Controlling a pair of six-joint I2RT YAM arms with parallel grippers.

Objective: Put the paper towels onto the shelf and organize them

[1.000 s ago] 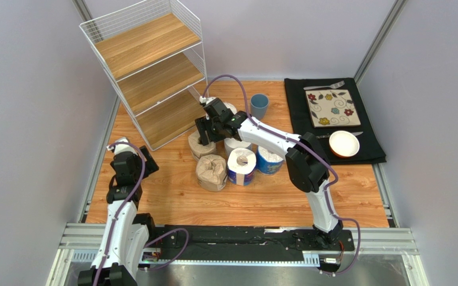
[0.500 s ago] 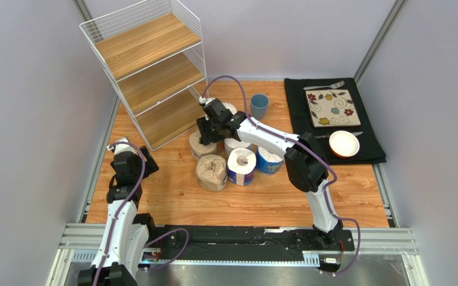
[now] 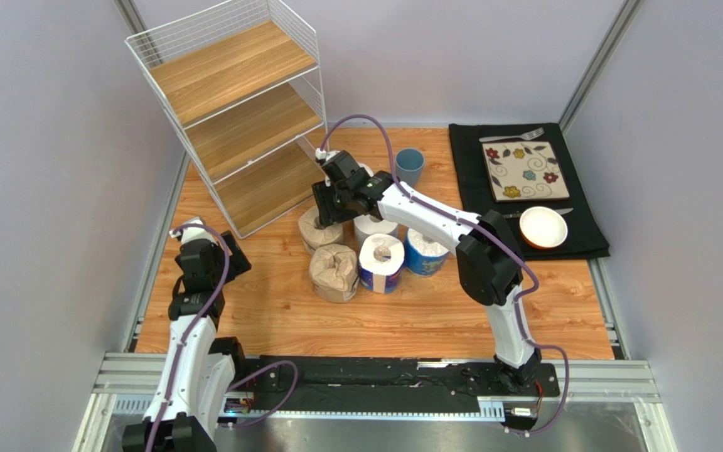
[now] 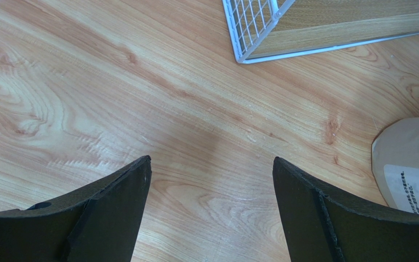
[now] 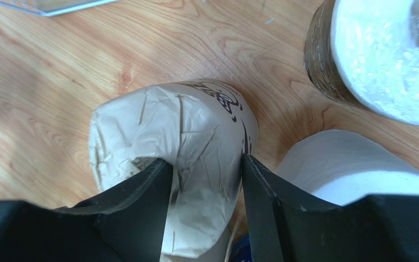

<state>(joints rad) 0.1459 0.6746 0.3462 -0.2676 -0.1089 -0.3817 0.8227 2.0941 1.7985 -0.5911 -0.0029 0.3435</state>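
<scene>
The brown roll [image 5: 195,125] you are working on stands on the table [image 3: 271,311] in the middle of the overhead view, just below the lower right corner of the shelf [image 3: 233,104]. Your right gripper [image 5: 206,161] is pinching it. In the right wrist view one finger presses each side of the crumpled paper, which creases under the tips. Just beside it at the lower right of that view sits the white roll [image 5: 348,164]. At the upper right is the dark-wrapped roll [image 5: 326,65], its white end up.

From above, the second brown roll [image 3: 334,272] stands just below the gripped one. A blue-wrapped roll [image 3: 381,264] is to its right and the other blue-wrapped roll [image 3: 425,252] is further right. All six rolls are on the table.

Your left gripper [image 4: 211,164] hangs over the wood at the lower left of the overhead view, its jaws spread wide with only table between them. Its wrist view catches the shelf's corner at the top and part of a brown roll at the right edge; you cannot tell which of the two. A blue cup [image 3: 410,168] stands above the cluster, and a black mat [image 3: 469,179] with dishes lies at the right.
</scene>
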